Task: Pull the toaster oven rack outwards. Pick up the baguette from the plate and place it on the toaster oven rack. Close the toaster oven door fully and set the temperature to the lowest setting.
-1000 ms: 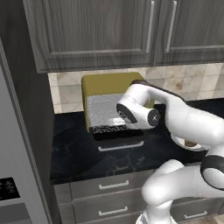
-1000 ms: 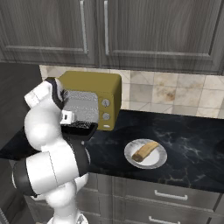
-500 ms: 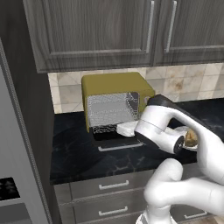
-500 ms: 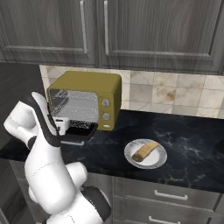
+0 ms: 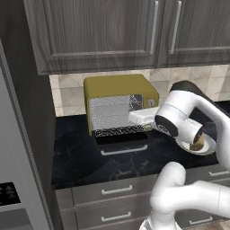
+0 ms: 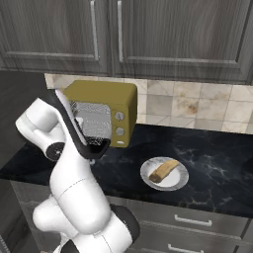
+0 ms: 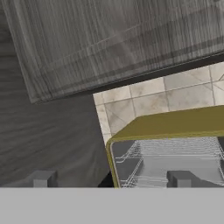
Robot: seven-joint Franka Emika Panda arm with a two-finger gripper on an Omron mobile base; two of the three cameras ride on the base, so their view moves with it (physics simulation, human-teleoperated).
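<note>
arm bent forward, tool (image 7: 109, 179) jaws spread wide

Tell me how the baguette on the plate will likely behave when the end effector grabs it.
The baguette looks short and crusty, so probably stiff and light. Its elongated, rounded shape may roll or pivot if pinched off-centre. It lies across the shallow plate, which could slide on the counter.
</note>
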